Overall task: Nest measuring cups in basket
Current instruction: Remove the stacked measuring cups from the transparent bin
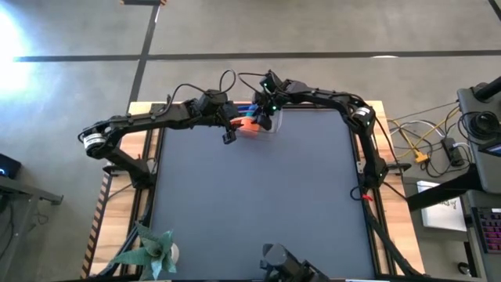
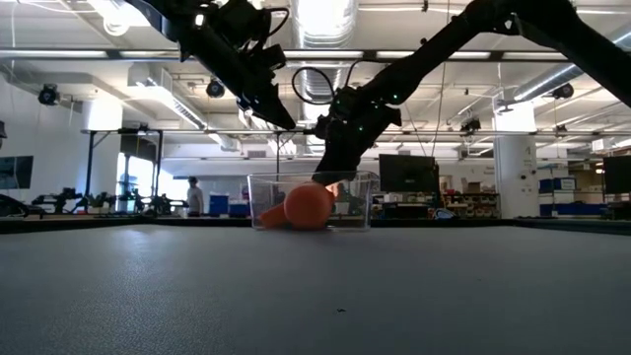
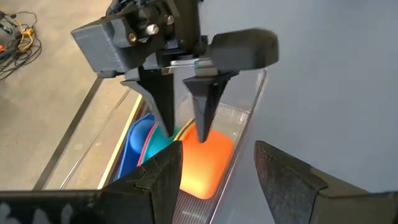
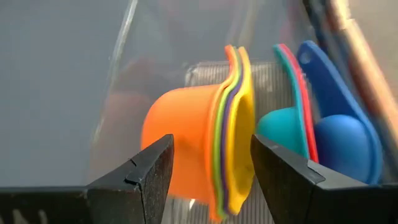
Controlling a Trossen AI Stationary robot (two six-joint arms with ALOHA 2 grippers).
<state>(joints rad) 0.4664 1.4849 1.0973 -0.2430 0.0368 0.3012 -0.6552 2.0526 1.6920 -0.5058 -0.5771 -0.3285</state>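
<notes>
Right gripper (image 3: 186, 134) reaches into the basket (image 2: 360, 187), jaws open astride the orange cup stack (image 4: 205, 149), likely seating it. Left gripper (image 1: 228, 137) waits beside, jaws open, empty.

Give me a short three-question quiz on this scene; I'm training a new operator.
1. True or false: the orange cup lies inside the basket.
2. Which fingers reach down into the basket: the right gripper or the left gripper?
3. What colour is the cup farthest from the orange one?

Key: 1 true; 2 right gripper; 3 blue.
</notes>
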